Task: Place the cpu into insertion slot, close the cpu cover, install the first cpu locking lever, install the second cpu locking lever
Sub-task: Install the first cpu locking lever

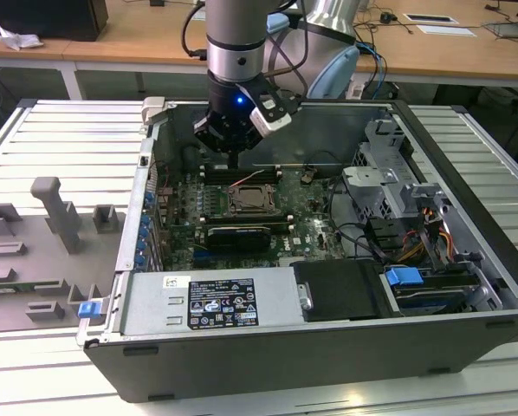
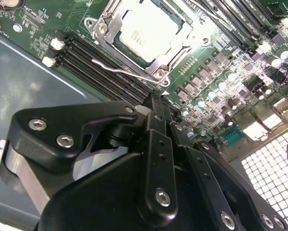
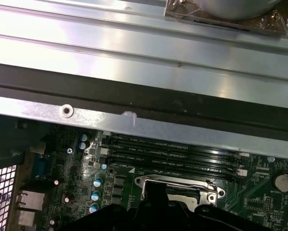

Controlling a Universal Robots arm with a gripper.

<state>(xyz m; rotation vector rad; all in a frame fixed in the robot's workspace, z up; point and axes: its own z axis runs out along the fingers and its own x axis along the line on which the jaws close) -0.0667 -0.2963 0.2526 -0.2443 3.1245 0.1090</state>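
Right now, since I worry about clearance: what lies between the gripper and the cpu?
In the second wrist view, the cpu cover frame edge and a thin silver lever wire lie between the gripper and the cpu.

Your arm (image 1: pixel 235 39) stands vertical, with the wrist (image 1: pixel 237 91) directly above the gripper (image 1: pixel 233 159), which points straight down. A blue light (image 1: pixel 239 101) glows on the wrist just above the gripper. In the second wrist view, its fingers (image 2: pixel 156 144) are drawn together into one narrow tip and hold nothing.
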